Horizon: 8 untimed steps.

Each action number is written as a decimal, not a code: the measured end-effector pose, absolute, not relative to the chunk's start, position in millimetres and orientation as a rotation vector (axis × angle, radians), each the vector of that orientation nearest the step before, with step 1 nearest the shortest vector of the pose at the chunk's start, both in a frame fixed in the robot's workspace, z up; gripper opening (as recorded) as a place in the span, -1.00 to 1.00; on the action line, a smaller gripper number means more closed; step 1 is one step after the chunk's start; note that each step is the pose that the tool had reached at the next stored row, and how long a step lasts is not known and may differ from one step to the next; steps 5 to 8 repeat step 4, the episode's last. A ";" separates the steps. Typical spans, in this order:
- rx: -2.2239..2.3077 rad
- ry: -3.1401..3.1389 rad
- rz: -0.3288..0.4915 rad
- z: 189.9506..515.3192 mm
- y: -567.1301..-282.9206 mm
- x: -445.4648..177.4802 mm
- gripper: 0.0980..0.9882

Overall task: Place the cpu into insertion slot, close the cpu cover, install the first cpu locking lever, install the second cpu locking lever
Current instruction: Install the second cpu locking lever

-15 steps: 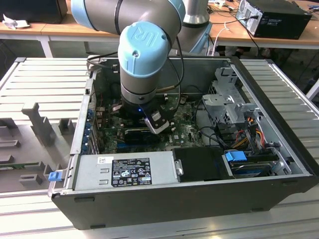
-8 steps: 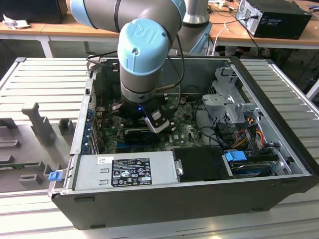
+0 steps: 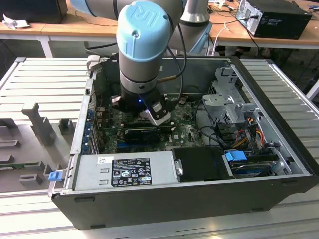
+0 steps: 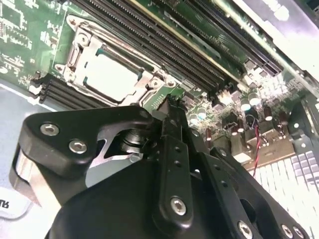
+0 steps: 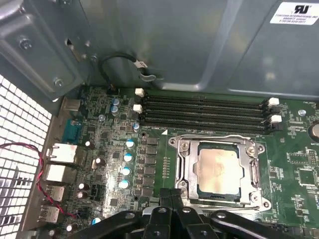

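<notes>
The cpu (image 5: 220, 169) lies flat in the insertion slot (image 5: 193, 186), its dull silver-beige metal top facing up out of the board. It is close to square, so no long axis stands out; its edges run parallel to the socket's rim and to the row of long black memory slots (image 5: 204, 112) just beside it. In the second wrist view the chip (image 4: 110, 75) reads as a pale, washed-out square with a thin teal-green border showing around the lid.

The cpu cover (image 5: 182, 155) is down over the chip: a thin silver-grey metal frame whose large central opening leaves the lid exposed, with screws at its corners. In the second wrist view the same frame (image 4: 82, 47) lies flat around the chip, tilted diagonally across the picture.

All of this sits on the green motherboard (image 5: 112, 164), inside an open dark computer case (image 3: 149, 199) that rests on a slatted metal tabletop (image 3: 45, 79).

The gripper (image 5: 172, 199) hangs just above the board at the near edge of the socket. Its black fingers (image 5: 164, 196) are pressed together at the tips with nothing between them, and in the second wrist view the fingertips (image 4: 172, 107) meet just beside the corner of the cover. In the exterior view the arm (image 3: 144, 40) reaches down into the case over the board.
</notes>
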State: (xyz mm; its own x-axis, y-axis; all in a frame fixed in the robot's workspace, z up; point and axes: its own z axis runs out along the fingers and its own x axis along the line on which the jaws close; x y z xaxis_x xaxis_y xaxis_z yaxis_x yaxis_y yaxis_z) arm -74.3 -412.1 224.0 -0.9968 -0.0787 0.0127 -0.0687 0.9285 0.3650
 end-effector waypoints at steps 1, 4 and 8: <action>0.117 -3.058 -0.577 225.1 -412.1 -74.3 -0.98; 0.117 -3.058 -0.577 225.7 -412.1 -74.4 -0.98; 0.117 -3.058 -0.577 225.7 -412.1 -74.4 -0.98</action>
